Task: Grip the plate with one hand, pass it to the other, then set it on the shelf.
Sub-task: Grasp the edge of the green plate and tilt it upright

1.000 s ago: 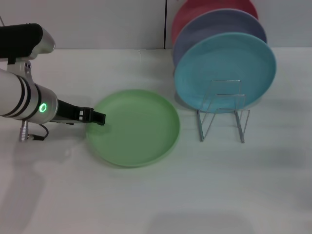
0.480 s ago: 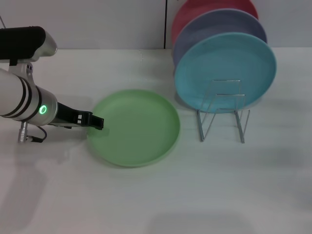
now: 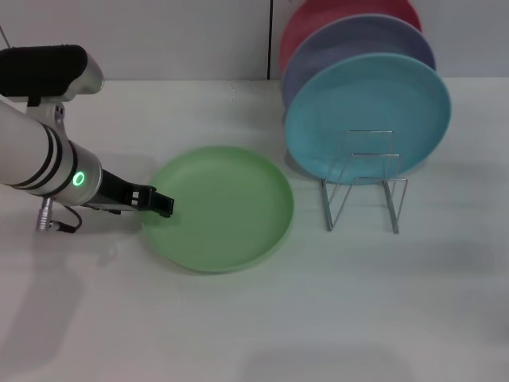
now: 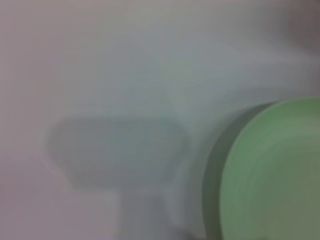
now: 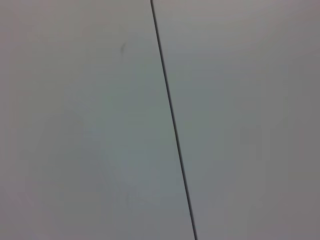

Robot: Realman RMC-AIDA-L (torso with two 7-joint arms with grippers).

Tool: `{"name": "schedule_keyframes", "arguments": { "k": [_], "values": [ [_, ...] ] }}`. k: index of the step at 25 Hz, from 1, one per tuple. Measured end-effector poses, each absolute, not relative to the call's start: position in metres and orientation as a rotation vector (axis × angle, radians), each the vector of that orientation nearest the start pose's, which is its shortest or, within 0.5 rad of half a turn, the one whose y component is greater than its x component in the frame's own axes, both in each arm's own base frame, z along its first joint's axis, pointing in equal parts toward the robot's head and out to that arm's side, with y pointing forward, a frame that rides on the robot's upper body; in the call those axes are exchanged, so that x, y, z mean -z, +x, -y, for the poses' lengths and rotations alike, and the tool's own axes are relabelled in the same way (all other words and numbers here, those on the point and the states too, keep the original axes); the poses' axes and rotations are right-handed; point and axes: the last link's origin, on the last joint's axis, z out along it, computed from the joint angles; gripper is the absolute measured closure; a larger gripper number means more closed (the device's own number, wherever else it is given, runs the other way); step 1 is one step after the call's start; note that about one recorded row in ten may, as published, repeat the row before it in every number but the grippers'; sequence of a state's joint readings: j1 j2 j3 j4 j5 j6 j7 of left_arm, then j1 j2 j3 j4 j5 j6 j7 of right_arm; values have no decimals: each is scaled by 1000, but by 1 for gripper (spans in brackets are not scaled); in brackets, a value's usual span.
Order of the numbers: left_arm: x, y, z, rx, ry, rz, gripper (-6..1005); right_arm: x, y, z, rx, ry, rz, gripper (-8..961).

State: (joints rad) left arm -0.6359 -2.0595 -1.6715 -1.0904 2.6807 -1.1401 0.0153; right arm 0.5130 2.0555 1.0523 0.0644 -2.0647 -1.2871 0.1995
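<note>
The light green plate (image 3: pixel 220 207) lies flat on the white table, left of centre in the head view. My left gripper (image 3: pixel 161 204) is low over the table with its tip at the plate's left rim. The left wrist view shows the plate's edge (image 4: pixel 275 175) close by and a shadow on the table beside it. The silver wire shelf (image 3: pixel 363 189) stands to the right of the plate, with its front loops bare. My right gripper is out of view; its wrist view shows only a pale wall with a dark seam.
A turquoise plate (image 3: pixel 367 118), a lavender plate (image 3: pixel 350 48) and a red plate (image 3: pixel 334 14) stand upright in a row at the back of the shelf. The white table (image 3: pixel 262 318) stretches toward the front.
My left arm has shifted slightly toward the table's front, with its tip staying at the plate's left rim. The plate has hardly moved.
</note>
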Motion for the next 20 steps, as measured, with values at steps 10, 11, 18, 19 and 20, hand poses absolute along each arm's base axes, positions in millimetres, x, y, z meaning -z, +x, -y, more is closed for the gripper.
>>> {"name": "schedule_keyframes", "arguments": {
  "k": [10,11,18,19,20],
  "values": [
    [24,-216,-400,-254,-2051,1422,135,-65,349,-347,-789,-1154,-548,499],
    [24,-216,-400,-257,-2051,1423,135,-65,349,-347,-789,-1154,-548,499],
    [25,-216,-401,-270,-2056,1422,139,-65,348,-348,-790,-1155,-546,499],
    [25,-216,-401,-271,-2056,1422,140,-65,348,-348,-790,-1155,-546,499],
    [25,-216,-401,-271,-2056,1422,148,-65,348,-348,-790,-1155,-546,499]
  ]
}}
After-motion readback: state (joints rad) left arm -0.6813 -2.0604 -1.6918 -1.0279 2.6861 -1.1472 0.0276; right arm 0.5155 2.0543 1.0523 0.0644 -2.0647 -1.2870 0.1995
